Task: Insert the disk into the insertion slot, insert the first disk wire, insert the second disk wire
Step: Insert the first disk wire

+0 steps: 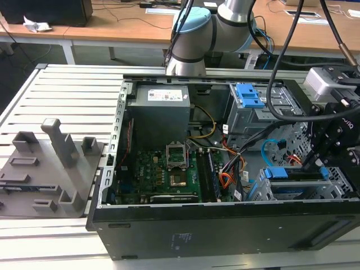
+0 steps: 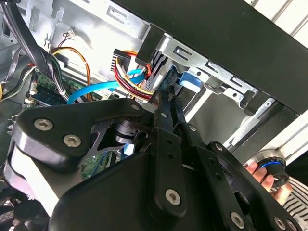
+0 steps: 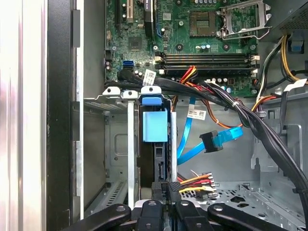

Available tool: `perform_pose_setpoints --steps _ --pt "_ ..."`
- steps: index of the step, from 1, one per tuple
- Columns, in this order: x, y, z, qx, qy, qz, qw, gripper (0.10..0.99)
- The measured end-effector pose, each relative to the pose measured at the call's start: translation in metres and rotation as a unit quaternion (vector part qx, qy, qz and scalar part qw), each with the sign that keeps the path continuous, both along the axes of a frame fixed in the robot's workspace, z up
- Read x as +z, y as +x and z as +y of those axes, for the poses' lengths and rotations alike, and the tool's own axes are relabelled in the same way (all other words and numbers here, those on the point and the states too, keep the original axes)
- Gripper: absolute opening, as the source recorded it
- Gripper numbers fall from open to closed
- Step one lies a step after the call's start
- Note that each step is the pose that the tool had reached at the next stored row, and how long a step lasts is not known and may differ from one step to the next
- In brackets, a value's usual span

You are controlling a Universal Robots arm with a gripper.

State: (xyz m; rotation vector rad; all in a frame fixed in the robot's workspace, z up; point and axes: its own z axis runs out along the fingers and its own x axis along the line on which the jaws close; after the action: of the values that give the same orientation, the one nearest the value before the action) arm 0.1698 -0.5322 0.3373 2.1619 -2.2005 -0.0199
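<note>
The disk (image 3: 155,127), in its blue carrier, sits inside the silver insertion slot (image 3: 115,144); in the exterior view the disk (image 1: 277,173) lies in the cage (image 1: 340,183) at the case's right end. My gripper (image 3: 166,191) is at the disk's rear edge, shut beside the loose black plug of the first disk wire (image 3: 195,181), a red, orange and yellow bundle. In the second wrist view the closed fingertips (image 2: 167,96) meet beside that bundle (image 2: 131,79). The second disk wire (image 3: 226,137), light blue, hangs loose with its dark plug (image 3: 211,141) unconnected, also in the exterior view (image 1: 269,147).
The motherboard (image 1: 163,174) and power supply (image 1: 160,109) fill the case's left half. A thick black cable bundle (image 3: 260,127) crosses beside the cage. A grey bay with a blue latch (image 1: 247,95) stands at the back. A hand (image 2: 262,174) shows outside the case.
</note>
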Motion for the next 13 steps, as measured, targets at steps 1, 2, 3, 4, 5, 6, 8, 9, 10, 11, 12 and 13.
perform_pose_setpoints --steps 1,2,3,4,5,6,8,9,10,11,12,13 --pt "0.0000 0.0000 0.0000 0.000 0.0000 0.0000 1.0000 0.165" --pt "0.0000 0.0000 0.0000 0.000 0.0000 0.0000 1.0000 0.165" --pt "-0.0007 0.0000 0.0000 0.000 0.0009 0.0000 1.0000 0.165" --pt "-0.0006 0.0000 0.0000 0.000 0.0006 0.0000 1.0000 0.173" --pt "0.0000 0.0001 0.0000 0.000 0.0000 0.0000 1.0000 0.239" --pt "0.0002 0.0001 0.0000 0.000 0.0000 0.0000 1.0000 0.239" --pt "0.0062 0.0001 0.0000 0.000 0.0000 0.0000 1.0000 0.239" --pt "0.0120 0.0001 0.0000 0.000 0.0000 0.0000 1.0000 0.239" --pt "0.0163 0.0001 0.0000 0.000 0.0000 0.0000 1.0000 0.239" --pt "0.0235 0.0000 0.0002 0.000 -0.0001 0.0000 1.0000 0.239" --pt "0.0309 0.0001 0.0005 0.000 -0.0002 0.0000 1.0000 0.239" --pt "0.0379 0.0000 0.0006 0.000 -0.0004 -0.0002 1.0000 0.224"
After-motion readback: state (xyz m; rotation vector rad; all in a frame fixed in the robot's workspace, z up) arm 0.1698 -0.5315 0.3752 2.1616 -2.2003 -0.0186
